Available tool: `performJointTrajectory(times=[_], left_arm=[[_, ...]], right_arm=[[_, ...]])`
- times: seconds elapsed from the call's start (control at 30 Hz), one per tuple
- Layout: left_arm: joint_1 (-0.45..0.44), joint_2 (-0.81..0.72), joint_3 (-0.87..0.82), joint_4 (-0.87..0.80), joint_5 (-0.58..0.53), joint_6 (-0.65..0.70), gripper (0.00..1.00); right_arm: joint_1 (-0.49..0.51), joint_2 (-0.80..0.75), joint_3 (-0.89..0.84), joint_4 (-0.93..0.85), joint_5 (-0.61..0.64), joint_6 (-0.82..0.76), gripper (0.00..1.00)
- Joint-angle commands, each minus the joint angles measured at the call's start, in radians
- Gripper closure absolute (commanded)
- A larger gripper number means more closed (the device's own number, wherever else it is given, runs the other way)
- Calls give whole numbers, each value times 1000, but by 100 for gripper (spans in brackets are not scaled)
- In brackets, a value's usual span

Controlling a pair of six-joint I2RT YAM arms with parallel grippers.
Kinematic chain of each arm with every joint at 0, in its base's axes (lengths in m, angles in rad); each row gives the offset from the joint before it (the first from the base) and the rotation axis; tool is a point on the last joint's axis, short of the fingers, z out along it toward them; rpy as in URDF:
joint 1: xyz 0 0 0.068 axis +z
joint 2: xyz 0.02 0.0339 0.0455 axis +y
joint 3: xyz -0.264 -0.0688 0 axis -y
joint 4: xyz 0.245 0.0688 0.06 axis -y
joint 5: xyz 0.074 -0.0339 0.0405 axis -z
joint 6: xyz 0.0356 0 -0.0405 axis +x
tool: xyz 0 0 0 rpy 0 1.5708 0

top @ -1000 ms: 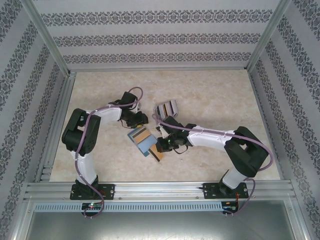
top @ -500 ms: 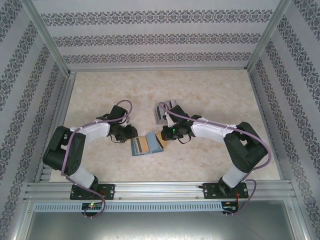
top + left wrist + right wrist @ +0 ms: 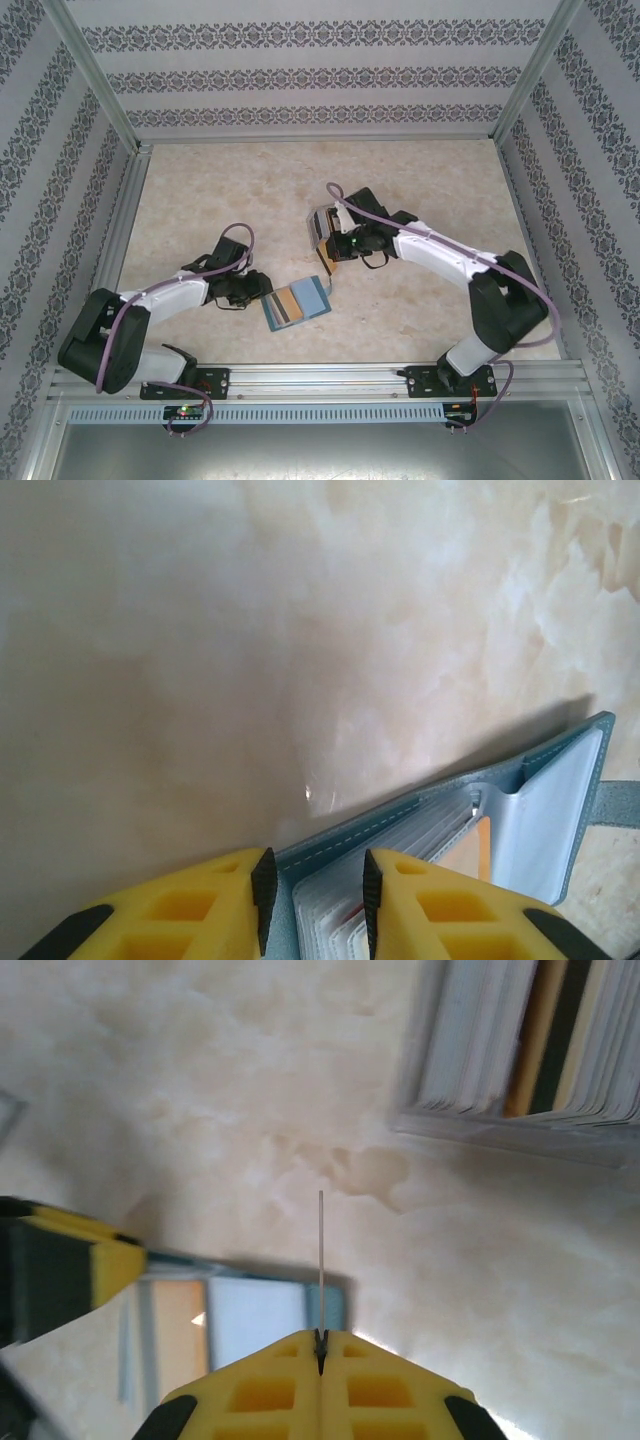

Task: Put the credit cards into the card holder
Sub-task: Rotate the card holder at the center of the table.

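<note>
Patterned walls [image 3: 320, 70] are enclosing a beige marbled table [image 3: 200, 190], and the teal card holder [image 3: 297, 303] is lying open on it near the front edge, between the two arms. It is showing a pale blue inside and clear pockets, with an orange-brown card [image 3: 285, 302] sitting in one of them. From the left side the left tool [image 3: 317, 895] is gripping the holder at its edge, one yellow finger on the teal cover and the other against the stack of pockets. Just behind the holder the right tool [image 3: 320, 1338] is hovering with its fingers pressed together on a thin credit card [image 3: 320, 1260], seen edge-on and pointing away from the wrist. Beyond it a pale grey slotted rack [image 3: 440, 1060] is standing on the table, carrying more cards [image 3: 545, 1030] in orange-brown and dark colours
</note>
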Motion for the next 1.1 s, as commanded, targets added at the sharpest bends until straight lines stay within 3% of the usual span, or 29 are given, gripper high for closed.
performJointTrajectory(times=[0.0, 0.2, 0.37, 0.67, 1.07], left_arm=[[-22, -30, -62, -90, -65, -55, 66], [-20, -16, 29, -172, -132, -8, 65], [-20, 64, 113, -188, -125, 25, 65], [-20, 44, 119, -205, -135, 26, 65], [-20, -28, 72, -235, -146, 18, 65]], right_arm=[[7, -116, -53, -91, -133, -9, 99], [130, -233, -256, -132, -144, 10, 99], [167, -221, -319, -186, -145, 8, 99], [218, -118, -307, -71, -129, 86, 100], [214, -46, -194, -25, 176, 112, 100]])
